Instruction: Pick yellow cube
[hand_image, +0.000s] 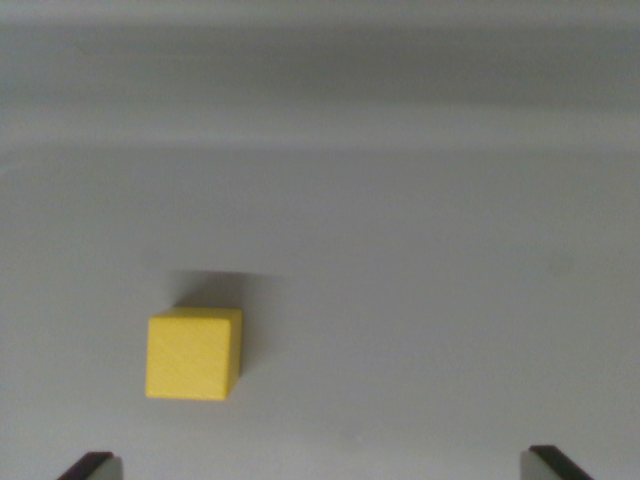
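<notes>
A yellow cube (194, 354) rests on a plain grey surface (420, 260), in the lower left part of the wrist view. Only the tips of my gripper (322, 464) show, as two dark fingertips at the bottom edge, one at the wrist view's left (90, 466) and one at its right (555, 463). The fingers stand wide apart, so the gripper is open and holds nothing. The cube lies above the fingertips in the picture, close to the left fingertip and well off the midline between them.
The grey surface fills the view. A paler band (320, 110) runs across the top of the picture, blurred.
</notes>
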